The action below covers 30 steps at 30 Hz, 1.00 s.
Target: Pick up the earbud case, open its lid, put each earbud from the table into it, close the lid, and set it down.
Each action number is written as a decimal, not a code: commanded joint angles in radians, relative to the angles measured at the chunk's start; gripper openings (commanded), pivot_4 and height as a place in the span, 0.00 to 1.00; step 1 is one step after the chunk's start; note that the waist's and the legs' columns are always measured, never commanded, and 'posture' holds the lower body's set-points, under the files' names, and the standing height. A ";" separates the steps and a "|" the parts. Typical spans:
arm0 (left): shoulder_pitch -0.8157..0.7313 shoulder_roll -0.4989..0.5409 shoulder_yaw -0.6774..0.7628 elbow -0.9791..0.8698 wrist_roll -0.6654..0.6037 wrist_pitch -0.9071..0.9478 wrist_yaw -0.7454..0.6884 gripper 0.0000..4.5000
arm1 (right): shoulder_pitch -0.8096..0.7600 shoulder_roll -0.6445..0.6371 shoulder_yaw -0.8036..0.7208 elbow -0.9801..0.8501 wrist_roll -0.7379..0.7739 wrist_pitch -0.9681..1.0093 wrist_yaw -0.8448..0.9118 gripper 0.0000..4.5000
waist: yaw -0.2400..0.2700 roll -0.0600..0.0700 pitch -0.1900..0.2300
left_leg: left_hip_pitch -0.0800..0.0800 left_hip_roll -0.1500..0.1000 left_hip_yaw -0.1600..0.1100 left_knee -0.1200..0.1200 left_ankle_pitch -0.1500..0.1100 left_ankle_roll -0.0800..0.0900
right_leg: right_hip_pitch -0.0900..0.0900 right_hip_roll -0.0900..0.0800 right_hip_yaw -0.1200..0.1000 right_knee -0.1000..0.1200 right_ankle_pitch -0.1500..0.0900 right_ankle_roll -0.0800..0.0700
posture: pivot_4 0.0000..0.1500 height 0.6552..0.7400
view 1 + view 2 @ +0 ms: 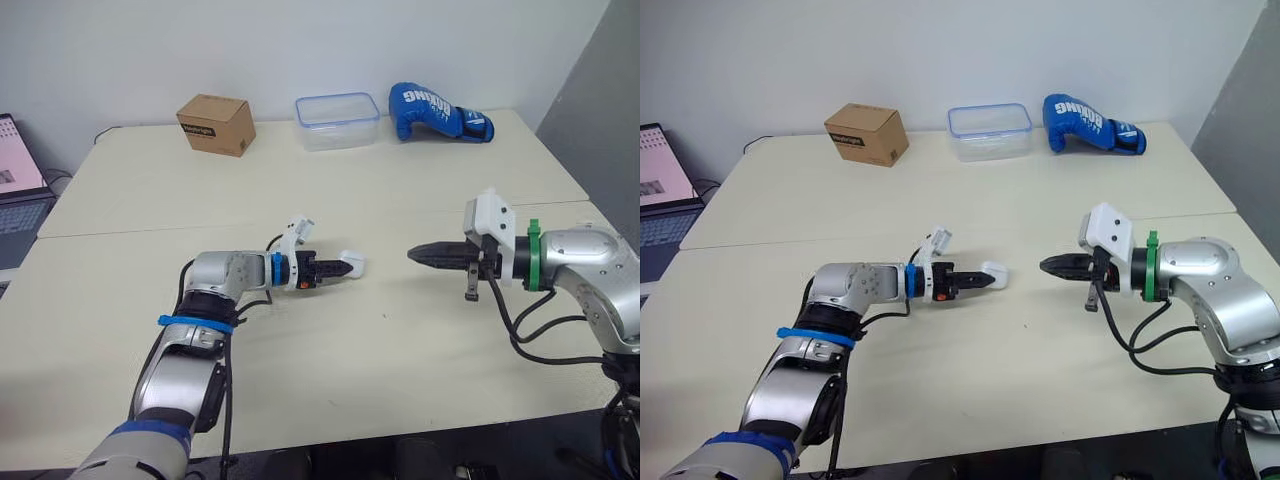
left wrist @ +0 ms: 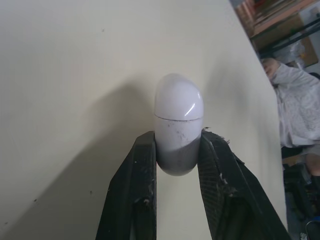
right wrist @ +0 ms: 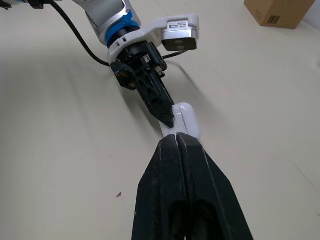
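Note:
The white earbud case (image 2: 178, 115) has its lid closed and is held by its lower half between the fingers of my left gripper (image 1: 343, 267), just above the middle of the cream table (image 1: 330, 180). The case (image 1: 353, 264) points toward my right gripper (image 1: 416, 255), which hangs a short way off to the right, higher than it, fingers pressed together and empty. From the right wrist view the case (image 3: 186, 120) lies just beyond those shut fingertips (image 3: 176, 139). I see no earbuds on the table.
At the table's far edge stand a cardboard box (image 1: 215, 124), a clear plastic container with a blue rim (image 1: 337, 121) and a blue boxing glove (image 1: 438, 112). A laptop (image 1: 18, 190) sits off the left side.

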 commanded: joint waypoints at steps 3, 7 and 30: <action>-0.022 0.008 -0.011 0.033 0.049 -0.005 0.003 0.18 | 0.016 -0.015 -0.041 -0.054 0.019 0.016 -0.020 0.01 | 0.000 0.000 0.000 | 0.000 0.000 0.000 0.000 0.000 0.000 | 0.000 0.000 0.000 0.000 0.000 0.000 | 1.00 0.89; -0.021 0.015 -0.002 0.049 0.063 -0.007 0.008 0.18 | 0.032 -0.019 -0.033 -0.036 0.006 0.005 -0.025 0.01 | 0.000 0.000 0.000 | 0.001 0.000 0.000 0.000 0.000 0.000 | 0.000 0.000 0.000 0.001 0.000 0.000 | 1.00 0.89; 0.135 0.250 0.004 -0.186 0.071 0.047 0.017 0.69 | 0.011 0.010 0.008 0.072 -0.039 -0.068 0.008 0.00 | -0.021 0.001 -0.001 | 0.003 0.001 0.001 0.000 0.000 0.000 | 0.001 0.001 0.001 0.002 0.000 0.000 | 1.00 0.89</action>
